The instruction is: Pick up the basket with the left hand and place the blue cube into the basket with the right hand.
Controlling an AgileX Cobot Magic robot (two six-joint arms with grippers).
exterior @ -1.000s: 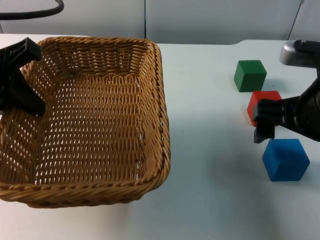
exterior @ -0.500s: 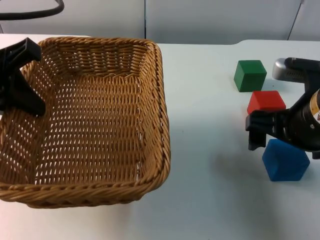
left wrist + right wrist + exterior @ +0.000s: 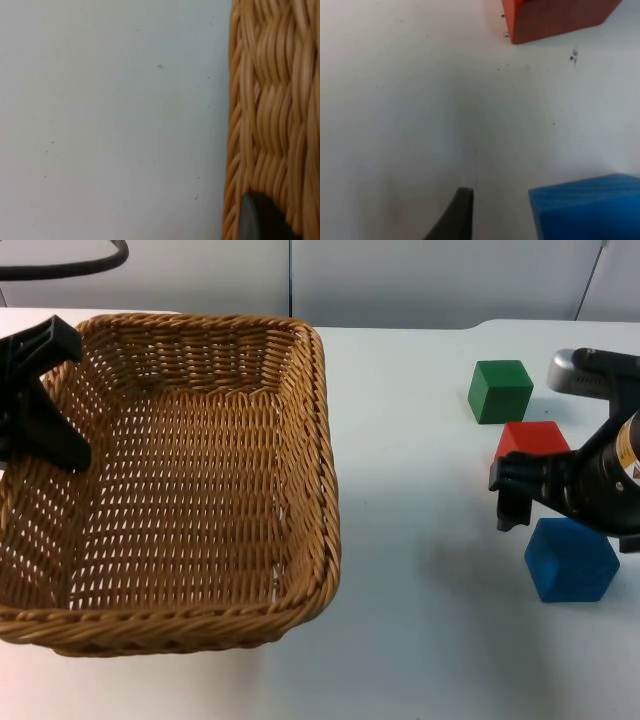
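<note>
My left gripper (image 3: 40,405) is clamped on the wicker basket (image 3: 300,490) rim. My right gripper (image 3: 515,502), spread and empty, hangs just beside the blue cube (image 3: 571,559) on the desk (image 3: 420,640); next it must straddle it.

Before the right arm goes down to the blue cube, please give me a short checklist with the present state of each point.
1. Left gripper at the basket wall: ok.
2. Firm hold on the basket: cannot tell.
3. Right gripper close to the blue cube, cube not yet between the jaws: ok.
4. Blue cube free of the red cube: ok, a gap of table lies between them.
5. Green cube out of the way: ok.
</note>
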